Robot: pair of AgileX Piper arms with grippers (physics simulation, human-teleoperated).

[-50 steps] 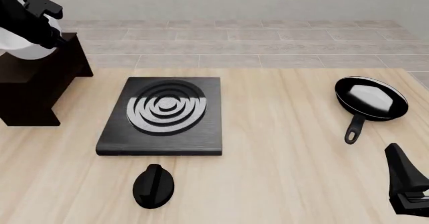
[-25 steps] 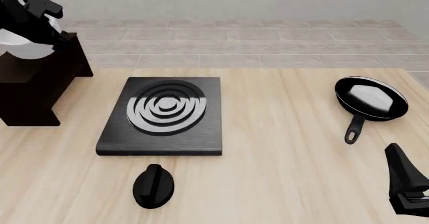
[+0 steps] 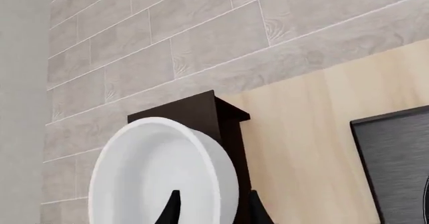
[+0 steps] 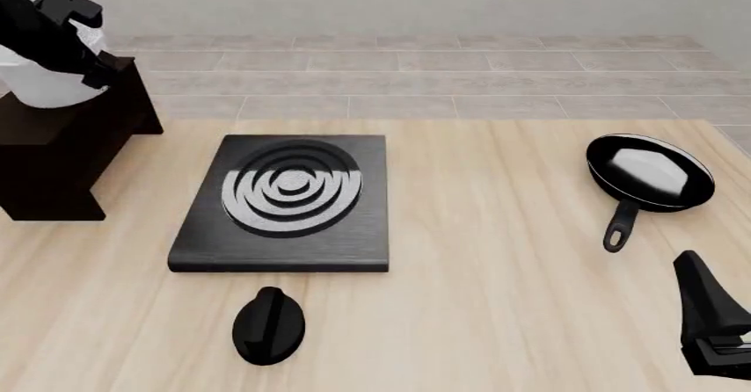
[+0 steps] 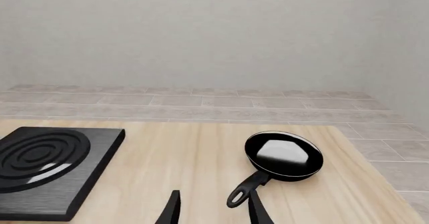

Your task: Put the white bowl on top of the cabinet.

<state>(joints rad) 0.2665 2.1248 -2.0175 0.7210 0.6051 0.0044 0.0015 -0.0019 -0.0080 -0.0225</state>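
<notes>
The white bowl [image 4: 41, 84] sits upright on the flat top of the dark cabinet [image 4: 70, 155] at the table's far left. My left gripper [image 4: 97, 67] is at its right-hand rim. In the left wrist view the fingers of the left gripper [image 3: 214, 211] stand wide apart on either side of the wall of the bowl [image 3: 154, 174], one inside and one outside, with the cabinet [image 3: 201, 116] behind it. My right gripper [image 4: 710, 322] hangs open at the near right corner and holds nothing; the same gripper [image 5: 213, 211] looks over the stove plate and the frying pan.
A black stove plate [image 4: 288, 203] with grey rings lies mid-table, and a black knob [image 4: 269, 324] lies in front of it. The black frying pan [image 4: 649, 174] rests at the right, handle towards me. Tiled floor lies beyond the table's far edge.
The bowl went from tilted in the left gripper to standing level on the cabinet top. The left arm's wrist rose slightly. The right arm stayed still.
</notes>
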